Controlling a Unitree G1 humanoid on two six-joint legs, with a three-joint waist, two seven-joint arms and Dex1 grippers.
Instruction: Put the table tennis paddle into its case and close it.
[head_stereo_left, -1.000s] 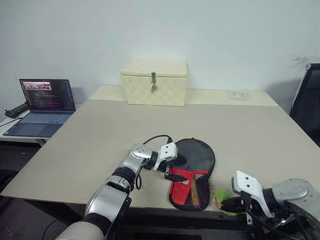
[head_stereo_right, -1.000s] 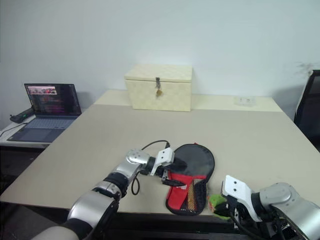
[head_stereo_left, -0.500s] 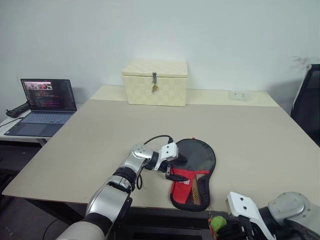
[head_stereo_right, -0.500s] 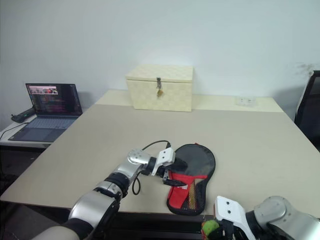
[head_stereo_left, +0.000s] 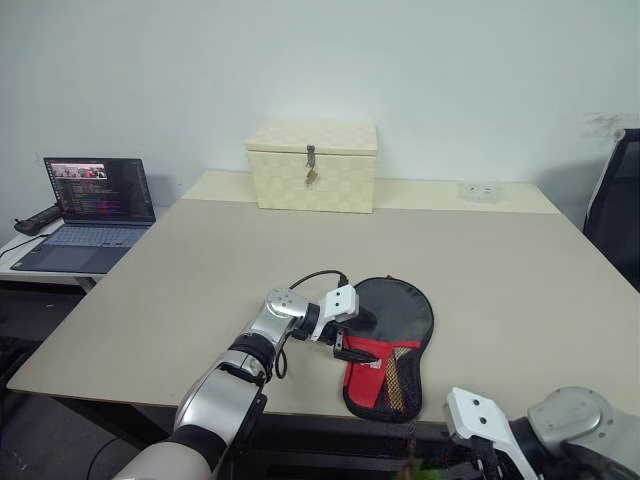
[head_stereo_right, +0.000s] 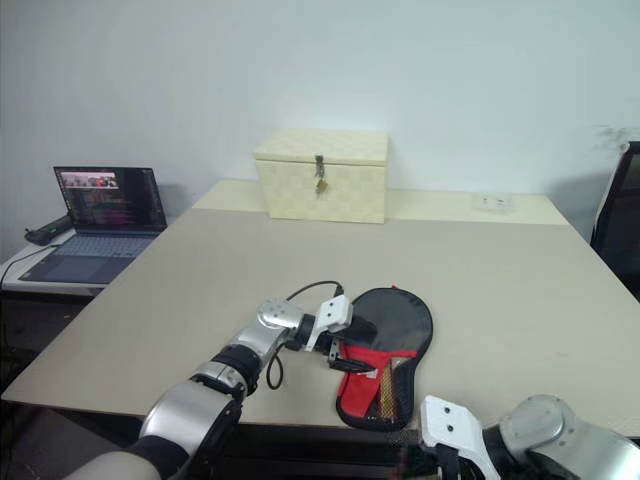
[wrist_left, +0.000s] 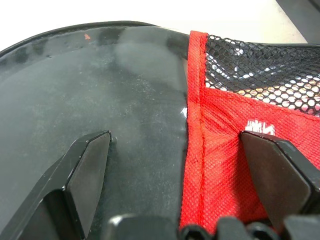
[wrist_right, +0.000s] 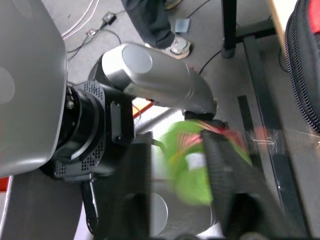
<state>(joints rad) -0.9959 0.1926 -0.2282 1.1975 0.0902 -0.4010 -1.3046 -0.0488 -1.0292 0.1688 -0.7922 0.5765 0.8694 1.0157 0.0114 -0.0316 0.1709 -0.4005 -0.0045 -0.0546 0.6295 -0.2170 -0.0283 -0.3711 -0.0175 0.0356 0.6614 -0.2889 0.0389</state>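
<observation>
The case (head_stereo_left: 392, 330), black with a red lower panel and a mesh pocket, lies flat near the table's front edge. A tan shape behind the mesh (head_stereo_left: 391, 374) looks like the paddle's handle; its round face is hidden. My left gripper (wrist_left: 175, 150) is open and rests on the case, one finger (wrist_left: 90, 160) on the black part and the other on the red panel (wrist_left: 220, 165). My right gripper (wrist_right: 175, 150) is out in front of the table's front edge with its fingers apart. The green zipper tag (wrist_right: 192, 165) is a blur in the gap between them.
A cream woven box (head_stereo_left: 312, 165) with a metal latch stands at the back of the table. A laptop (head_stereo_left: 85, 205) sits on a side table to the left. A black chair (head_stereo_left: 620, 200) is at the right. A person's shoes (wrist_right: 172, 47) and cables are on the floor.
My right gripper has moved back from the table's front edge, drawing the green tag along with it, and its fingers have parted. The left gripper has stayed on the case.
</observation>
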